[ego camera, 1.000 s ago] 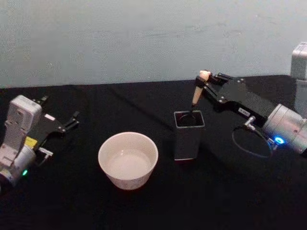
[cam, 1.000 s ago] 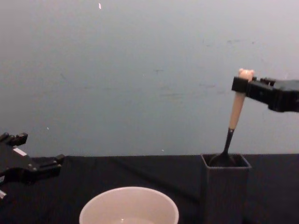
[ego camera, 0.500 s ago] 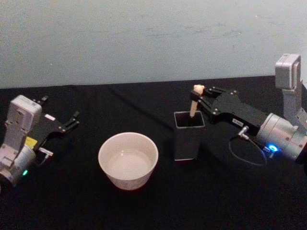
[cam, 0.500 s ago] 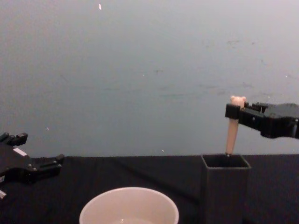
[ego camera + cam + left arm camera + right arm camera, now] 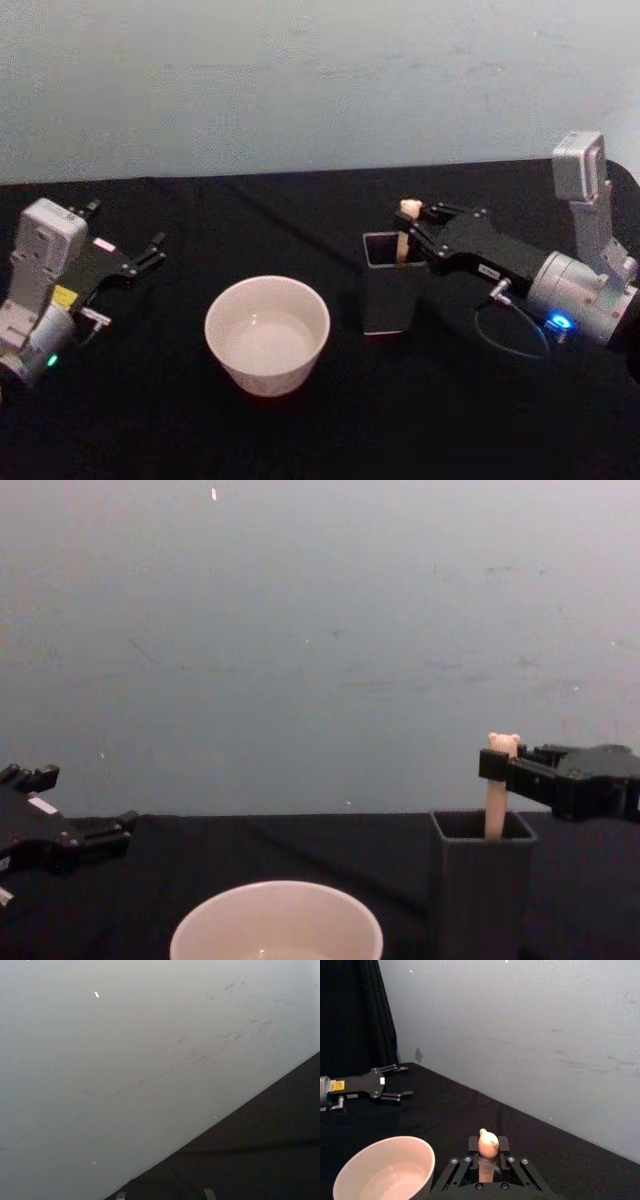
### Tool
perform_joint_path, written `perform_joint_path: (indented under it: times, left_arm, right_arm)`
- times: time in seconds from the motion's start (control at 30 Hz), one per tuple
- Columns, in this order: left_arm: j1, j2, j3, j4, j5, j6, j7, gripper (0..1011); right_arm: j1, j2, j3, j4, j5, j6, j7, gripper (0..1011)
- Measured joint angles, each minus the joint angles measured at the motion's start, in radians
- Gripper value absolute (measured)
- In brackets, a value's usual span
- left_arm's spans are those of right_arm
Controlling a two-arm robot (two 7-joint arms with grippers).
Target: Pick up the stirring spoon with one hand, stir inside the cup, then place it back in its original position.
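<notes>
The stirring spoon stands upright in the dark grey square holder, the original position, right of centre. Just its pale handle and bear head rise above the holder's rim; the bowl is hidden inside. My right gripper is shut on the handle just under the bear head, whose top shows between its fingers in the right wrist view. The cream-white cup sits left of the holder, with liquid in it. My left gripper is parked open at the table's far left, holding nothing.
A black cloth covers the table. A pale wall runs along its far edge. My right arm's silver wrist and cable lie over the table's right side.
My right gripper has come down with the spoon, lowering it deep into the holder so the dark neck and bowl are now hidden. The left arm has not moved.
</notes>
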Motion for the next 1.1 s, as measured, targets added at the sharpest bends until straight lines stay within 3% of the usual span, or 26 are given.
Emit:
perform_joint_path:
  times: [1.1]
  left_arm:
    - [0.0, 0.0, 0.0, 0.0, 0.0, 0.0, 0.0, 1001]
  right_arm:
    - [0.011, -0.008, -0.003, 0.024, -0.008, 0.022, 0.003, 228]
